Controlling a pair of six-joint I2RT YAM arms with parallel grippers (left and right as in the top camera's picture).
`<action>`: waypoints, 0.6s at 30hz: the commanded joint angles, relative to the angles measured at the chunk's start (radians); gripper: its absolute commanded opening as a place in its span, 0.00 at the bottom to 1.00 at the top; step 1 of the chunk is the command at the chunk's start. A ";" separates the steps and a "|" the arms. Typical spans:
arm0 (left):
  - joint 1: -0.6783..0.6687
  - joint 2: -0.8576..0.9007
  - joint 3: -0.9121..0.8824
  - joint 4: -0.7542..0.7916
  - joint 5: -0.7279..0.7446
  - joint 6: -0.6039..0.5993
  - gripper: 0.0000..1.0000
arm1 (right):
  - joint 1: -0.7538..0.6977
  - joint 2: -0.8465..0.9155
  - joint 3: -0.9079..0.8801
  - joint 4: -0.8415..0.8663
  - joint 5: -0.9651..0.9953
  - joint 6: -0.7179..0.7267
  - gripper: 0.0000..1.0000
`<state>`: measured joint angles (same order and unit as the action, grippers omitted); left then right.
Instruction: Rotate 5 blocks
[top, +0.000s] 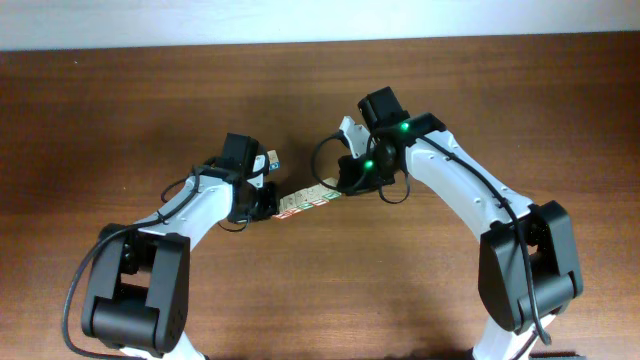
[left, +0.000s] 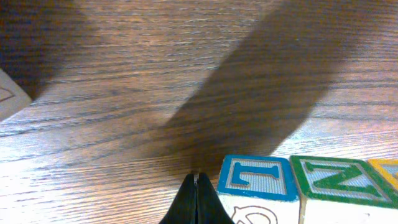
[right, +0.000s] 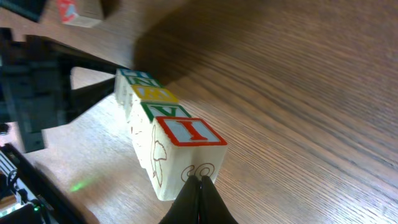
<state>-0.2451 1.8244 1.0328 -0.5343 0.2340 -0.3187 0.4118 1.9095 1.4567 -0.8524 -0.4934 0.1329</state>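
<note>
Your blocks (top: 305, 203) sit in one touching row near the middle of the table (top: 120, 110), well away from its edges. Your left gripper (left: 196, 182) is just beside the blue-lettered end, fingers pressed together. Your right gripper (right: 200, 183) is at the red-lettered end, fingers likewise pressed together, holding nothing. A lone cube (top: 271, 158) lies near the left gripper, on its far-edge side.

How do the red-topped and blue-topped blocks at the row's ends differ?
The red-topped block carries a red I; the blue-topped block a blue letter. The red-topped block sits by the right gripper; the blue-topped block by the left gripper. Both are pale wooden cubes of like size.
</note>
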 joint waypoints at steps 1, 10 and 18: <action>-0.041 0.006 0.002 0.018 0.189 -0.002 0.00 | 0.112 0.006 0.018 0.019 -0.130 0.008 0.04; -0.041 0.006 0.002 0.018 0.190 -0.002 0.00 | 0.134 0.006 0.018 0.023 -0.111 0.026 0.04; -0.041 0.006 0.002 0.018 0.190 -0.002 0.00 | 0.139 0.006 0.018 0.030 -0.089 0.041 0.04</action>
<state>-0.2405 1.8256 1.0264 -0.5343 0.2127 -0.3180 0.4850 1.8687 1.4963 -0.8295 -0.5587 0.1616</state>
